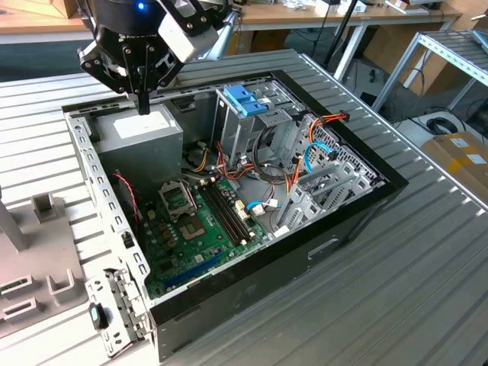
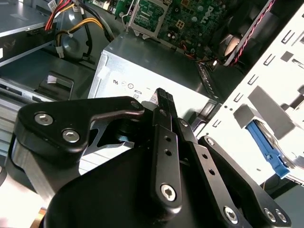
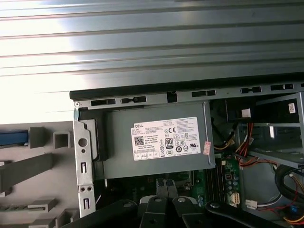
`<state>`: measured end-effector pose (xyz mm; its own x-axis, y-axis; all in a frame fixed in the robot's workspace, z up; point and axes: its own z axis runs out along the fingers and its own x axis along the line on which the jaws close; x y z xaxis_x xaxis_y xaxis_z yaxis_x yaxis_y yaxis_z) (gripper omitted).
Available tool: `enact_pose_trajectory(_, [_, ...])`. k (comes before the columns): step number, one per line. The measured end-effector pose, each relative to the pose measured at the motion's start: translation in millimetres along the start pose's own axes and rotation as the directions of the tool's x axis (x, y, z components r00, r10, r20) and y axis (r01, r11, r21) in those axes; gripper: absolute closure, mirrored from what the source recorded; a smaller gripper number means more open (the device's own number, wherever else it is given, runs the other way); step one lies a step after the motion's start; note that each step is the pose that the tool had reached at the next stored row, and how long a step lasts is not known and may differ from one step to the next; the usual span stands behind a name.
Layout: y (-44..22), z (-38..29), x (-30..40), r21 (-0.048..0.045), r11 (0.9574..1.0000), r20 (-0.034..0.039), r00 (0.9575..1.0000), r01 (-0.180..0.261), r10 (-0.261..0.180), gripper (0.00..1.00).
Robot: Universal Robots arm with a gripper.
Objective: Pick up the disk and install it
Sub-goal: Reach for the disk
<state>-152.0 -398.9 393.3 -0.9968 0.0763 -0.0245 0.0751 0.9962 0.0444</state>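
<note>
Ribbed benchtop (image 1: 427,290) bears the computer case (image 1: 335,229); our gripper (image 1: 143,105), closed on nothing, hovers over the power supply (image 1: 141,133). We judge the disk (image 3: 12,137) stiff, weighty, fragile: grasp its edges.

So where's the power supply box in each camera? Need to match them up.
Exterior view: the power supply box sits in the case corner toward the exterior view's left, with the gripper just above it.
First wrist view: its white-labelled face, just beyond the gripper.
Second wrist view: its grey metal wall, behind the gripper.
Shared landmark: the green motherboard bordering it.
</note>
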Motion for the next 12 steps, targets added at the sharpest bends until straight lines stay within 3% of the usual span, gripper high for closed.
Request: enact_pose_trajectory(12, [-0.4,-0.2,5.9,0.0001,1.0,0.0,1.0,0.0,0.0,0.9])
